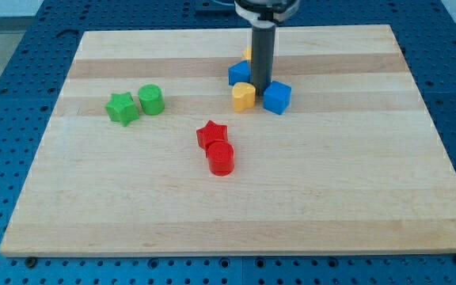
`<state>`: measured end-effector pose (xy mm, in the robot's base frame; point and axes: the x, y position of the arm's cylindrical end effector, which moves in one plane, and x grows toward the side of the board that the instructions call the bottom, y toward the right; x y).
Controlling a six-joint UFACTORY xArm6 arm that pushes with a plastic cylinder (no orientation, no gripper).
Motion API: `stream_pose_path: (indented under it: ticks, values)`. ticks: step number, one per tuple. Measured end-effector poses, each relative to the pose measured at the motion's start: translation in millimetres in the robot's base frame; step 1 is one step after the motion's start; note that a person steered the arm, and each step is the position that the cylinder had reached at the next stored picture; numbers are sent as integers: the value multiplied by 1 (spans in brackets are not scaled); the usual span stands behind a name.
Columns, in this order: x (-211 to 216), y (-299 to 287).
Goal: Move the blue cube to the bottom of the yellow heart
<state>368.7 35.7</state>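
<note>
The blue cube sits on the wooden board right of centre near the view's top. The yellow heart lies just to its left, with a small gap between them. My rod comes down from the view's top, and my tip rests just above that gap, close to the upper edges of both. A second blue block sits left of the rod, above the heart. A bit of another yellow block shows behind the rod, mostly hidden.
A green star and a green cylinder lie at the board's left. A red star and a red cylinder touch each other near the centre. The board lies on a blue perforated table.
</note>
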Motion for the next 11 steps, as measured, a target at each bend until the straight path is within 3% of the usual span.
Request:
stream_pose_path:
  ticks: [1,3,5,7,9,11]
  values:
    - [12,0]
    - [-25,75]
    - [9,98]
    - [14,39]
    - [45,8]
    - [26,-7]
